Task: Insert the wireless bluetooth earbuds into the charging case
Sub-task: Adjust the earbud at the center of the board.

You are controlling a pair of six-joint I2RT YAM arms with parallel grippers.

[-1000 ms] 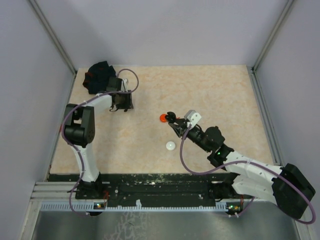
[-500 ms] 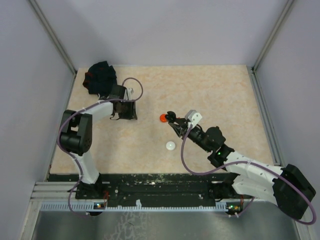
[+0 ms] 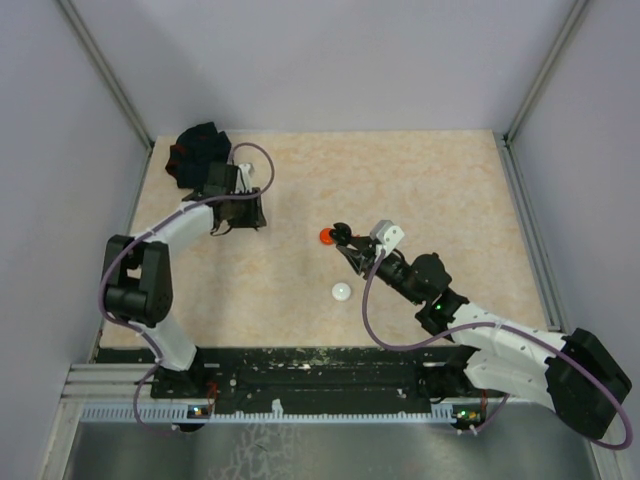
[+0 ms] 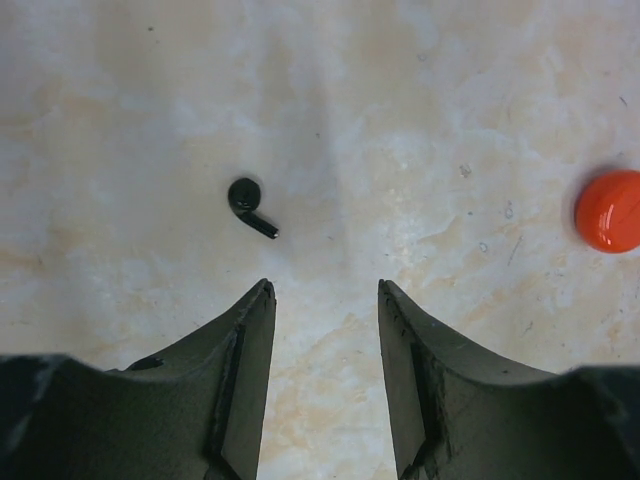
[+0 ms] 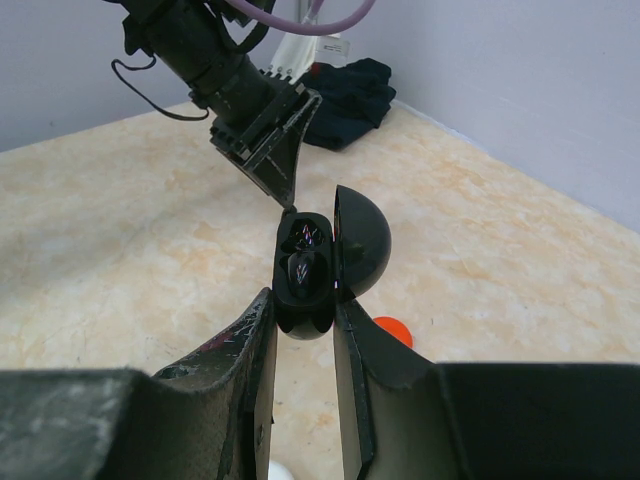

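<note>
Earbud (image 4: 250, 205), black, lies on the table (image 4: 420, 100) just ahead of the left gripper (image 4: 325, 290), jaws apart and empty. That gripper has risen slightly since half a second ago. Right gripper (image 5: 303, 300) is unchanged, clamped on the open charging case (image 5: 305, 265).

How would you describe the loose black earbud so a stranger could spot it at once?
On the beige marbled table, find the left gripper in its wrist view. Just beyond it, slightly left in that view, lies the black earbud: tiny, with a round head and short stem, unlike the larger round orange disc to the right.
</note>
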